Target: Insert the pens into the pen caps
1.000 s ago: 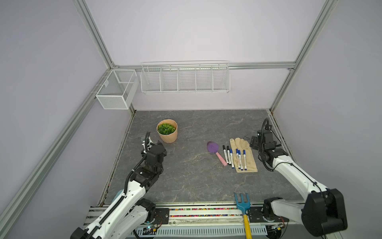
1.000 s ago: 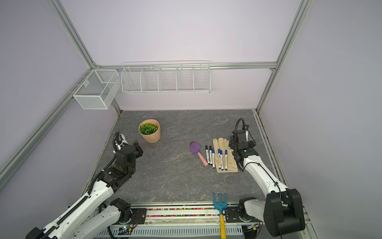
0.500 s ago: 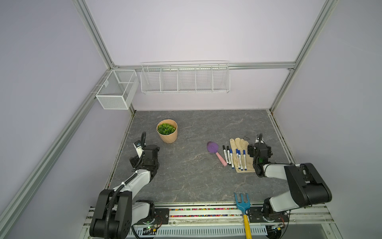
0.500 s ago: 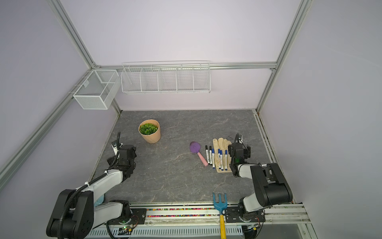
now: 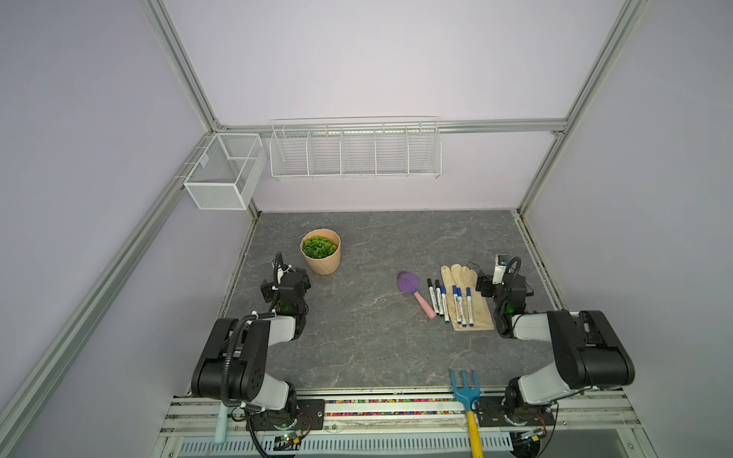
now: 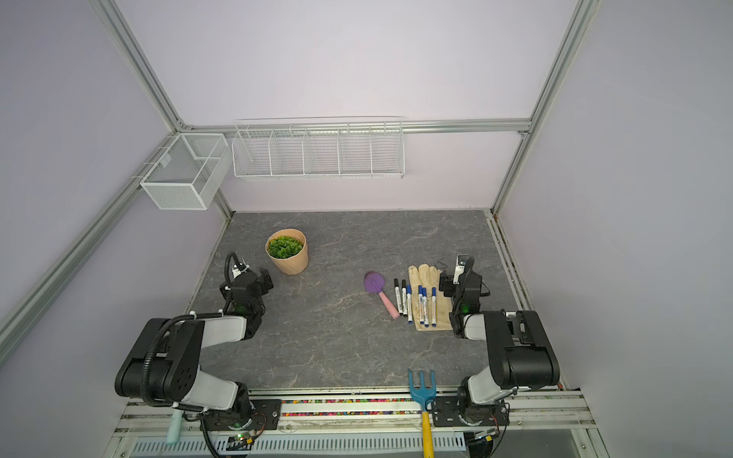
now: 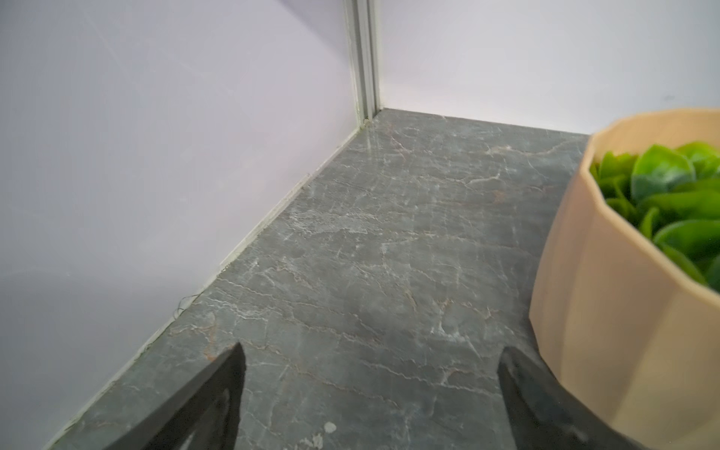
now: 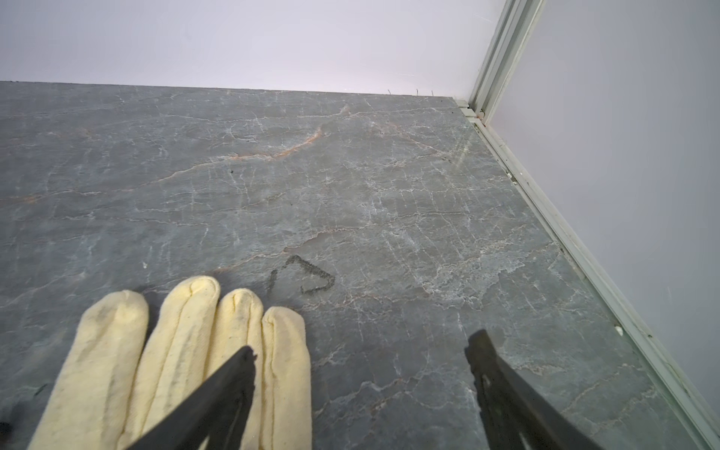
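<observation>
Several white pens (image 5: 456, 303) (image 6: 422, 303) with blue or black ends lie side by side in both top views, some on a cream glove (image 5: 478, 317), some on the table beside it. The pen caps show only as those coloured ends; none lies loose in view. My right gripper (image 5: 503, 283) (image 8: 362, 343) is open and empty, low over the table just right of the glove's fingertips (image 8: 175, 331). On the far left my left gripper (image 5: 284, 278) (image 7: 373, 350) is also open and empty, next to the plant pot. No pens appear in either wrist view.
A tan pot of green leaves (image 5: 321, 265) (image 7: 623, 311) stands close beside my left gripper. A purple trowel with a pink handle (image 5: 408, 282) lies left of the pens. A blue rake (image 5: 464, 388) rests at the front edge. Two wire baskets (image 5: 355, 150) hang on the back and left walls.
Both arms have folded down, their elbows sinking toward the front rail. The grippers stay near the same spots, lower over the table. The pens have not moved.
</observation>
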`<state>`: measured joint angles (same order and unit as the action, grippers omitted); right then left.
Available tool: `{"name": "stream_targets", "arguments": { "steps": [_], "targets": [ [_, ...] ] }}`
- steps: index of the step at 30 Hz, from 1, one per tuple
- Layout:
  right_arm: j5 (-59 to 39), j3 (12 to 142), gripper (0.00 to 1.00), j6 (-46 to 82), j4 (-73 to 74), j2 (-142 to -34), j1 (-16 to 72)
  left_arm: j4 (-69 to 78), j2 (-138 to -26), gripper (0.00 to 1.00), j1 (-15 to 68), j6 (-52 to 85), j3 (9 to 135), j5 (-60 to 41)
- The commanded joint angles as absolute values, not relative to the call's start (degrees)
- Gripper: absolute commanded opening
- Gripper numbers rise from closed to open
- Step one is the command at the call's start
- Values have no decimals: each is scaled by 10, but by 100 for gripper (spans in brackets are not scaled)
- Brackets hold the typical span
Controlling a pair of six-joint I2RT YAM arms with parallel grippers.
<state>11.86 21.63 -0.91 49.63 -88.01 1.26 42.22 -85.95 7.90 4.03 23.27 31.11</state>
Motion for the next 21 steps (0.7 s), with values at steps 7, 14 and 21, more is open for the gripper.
{"name": "stream_targets", "arguments": {
  "steps": [7, 14, 21],
  "targets": [
    [103, 216, 88, -13, 505, -876, 11, 531, -890, 99, 69, 20, 219, 264],
    [74, 221, 88, -10, 495, -877, -2, 546, -896, 99, 68, 17, 217, 263],
    [74, 217, 88, -9, 500, -874, -1, 541, -894, 99, 68, 20, 218, 264]
  ]
}}
